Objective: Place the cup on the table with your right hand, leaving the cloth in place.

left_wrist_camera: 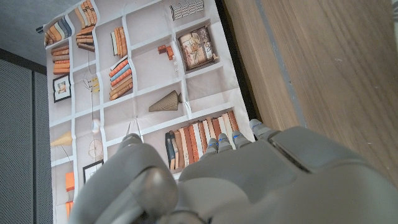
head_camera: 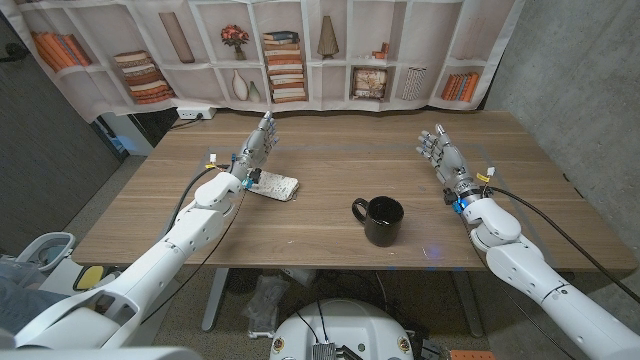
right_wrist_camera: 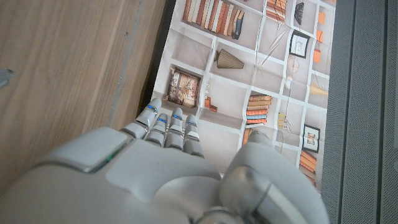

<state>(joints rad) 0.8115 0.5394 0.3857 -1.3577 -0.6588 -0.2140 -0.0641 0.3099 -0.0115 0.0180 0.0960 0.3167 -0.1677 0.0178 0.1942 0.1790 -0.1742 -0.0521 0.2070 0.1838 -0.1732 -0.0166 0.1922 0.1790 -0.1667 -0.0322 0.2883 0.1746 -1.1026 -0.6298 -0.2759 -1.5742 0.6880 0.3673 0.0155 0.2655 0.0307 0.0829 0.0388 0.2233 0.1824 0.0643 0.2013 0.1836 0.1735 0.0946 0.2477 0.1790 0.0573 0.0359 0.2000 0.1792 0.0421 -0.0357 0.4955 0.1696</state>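
Black cup (head_camera: 381, 220) stands upright near the front edge of the wooden table (head_camera: 330, 150), handle toward the folded cloth (head_camera: 274, 186); right hand (head_camera: 441, 152) holds nothing, fingers extended; left hand (head_camera: 257, 145) likewise empty above the cloth.

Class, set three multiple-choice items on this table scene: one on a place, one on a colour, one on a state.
1. Where does the cup stand?
A. On the table, between the two hands
B. On the cloth
C. In the right hand

2. What colour is the cup?
A. White
B. Black
C. Red

3. How is the right hand?
A. Gripping the cup
B. Pressing the cloth
C. Holding nothing, fingers apart

Answers: 1 A, it sits upright on bare wood; 2 B, body and handle are black; 3 C, the hand is well clear of the cup.
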